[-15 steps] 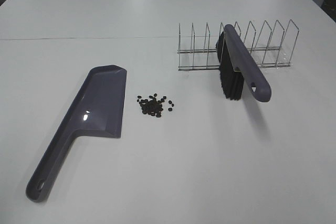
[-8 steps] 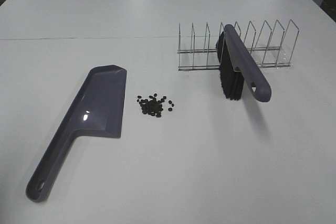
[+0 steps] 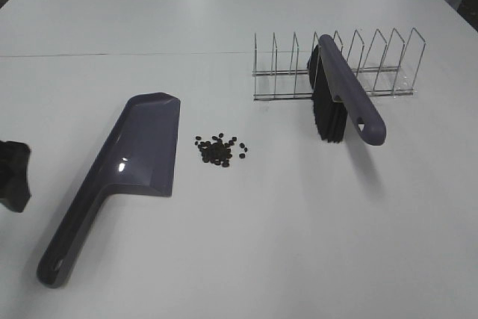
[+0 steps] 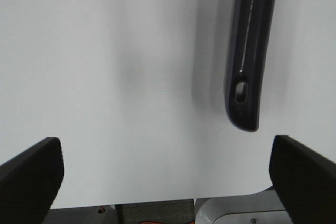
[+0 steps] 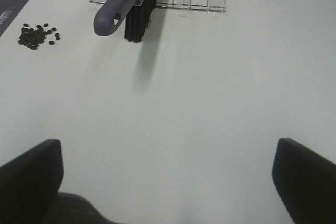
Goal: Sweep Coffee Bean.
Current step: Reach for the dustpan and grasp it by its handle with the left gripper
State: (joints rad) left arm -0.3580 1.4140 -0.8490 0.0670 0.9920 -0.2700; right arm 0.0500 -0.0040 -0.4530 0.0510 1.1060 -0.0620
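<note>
Exterior high view: a loose cluster of tiny dark brown coffee beans (image 3: 219, 150) lies on the white table (image 3: 299, 244), just beside the long open edge of a grey-purple plastic dustpan (image 3: 142, 155) that rests flat, its handle running toward the near table edge. Well apart from the beans, a grey-purple brush (image 3: 340, 95) with black bristles stands bristles-down in a silver wire rack (image 3: 373, 57), its handle jutting out over the table. The left gripper (image 3: 13, 177) shows as a dark shape at the picture's edge, near the dustpan's handle but apart from it. Its wrist camera shows its fingers (image 4: 29, 174) spread wide and holding nothing. The right gripper (image 5: 168, 166) also has its jaws parted and empty above bare table, facing the brush.
</note>
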